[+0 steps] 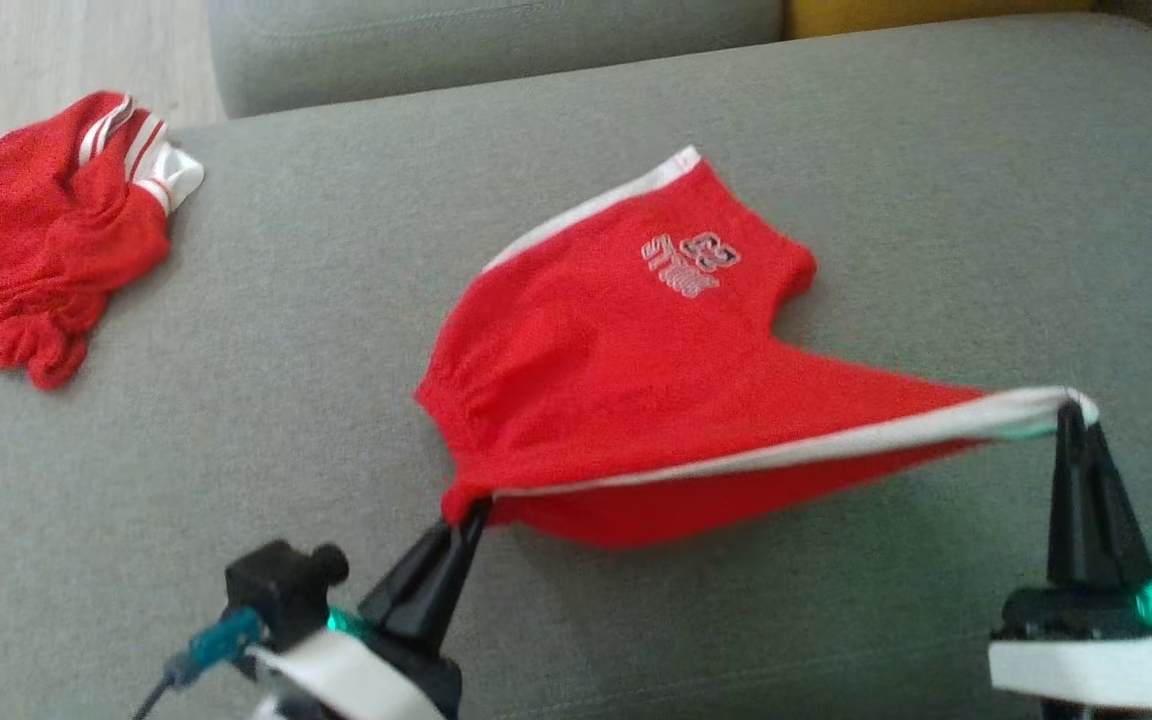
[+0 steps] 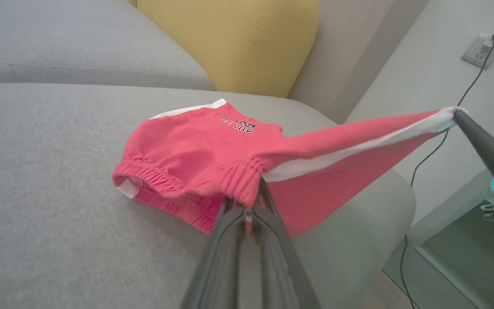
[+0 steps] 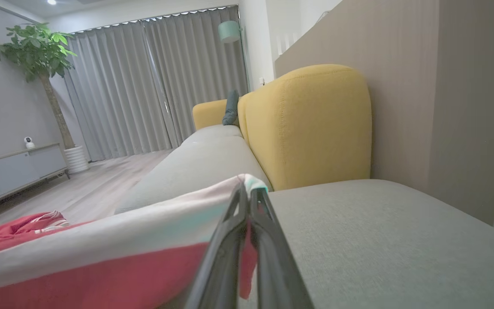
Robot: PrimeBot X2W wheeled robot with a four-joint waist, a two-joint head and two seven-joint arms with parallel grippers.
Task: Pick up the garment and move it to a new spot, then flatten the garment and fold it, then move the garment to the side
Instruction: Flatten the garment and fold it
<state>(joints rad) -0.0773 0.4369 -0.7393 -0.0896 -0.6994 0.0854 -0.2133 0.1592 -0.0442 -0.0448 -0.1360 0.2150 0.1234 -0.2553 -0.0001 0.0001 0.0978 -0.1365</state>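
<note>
The shorts (image 1: 626,370) are pinched taut by left tool (image 1: 471,510) and right tool (image 1: 1071,405) over the seat of the sofa (image 1: 286,400). Flattening and folding are judged undone.

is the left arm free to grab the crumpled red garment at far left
Probably not yet: the left tool is shut on the shorts; otherwise only sofa lies before the crumpled garment.

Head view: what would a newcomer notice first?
Bright red shorts with a white stripe are stretched over the grey sofa, pinched at the waistband by the left gripper and at a striped corner by the right gripper. A second red garment lies crumpled at the sofa's far left.
</note>
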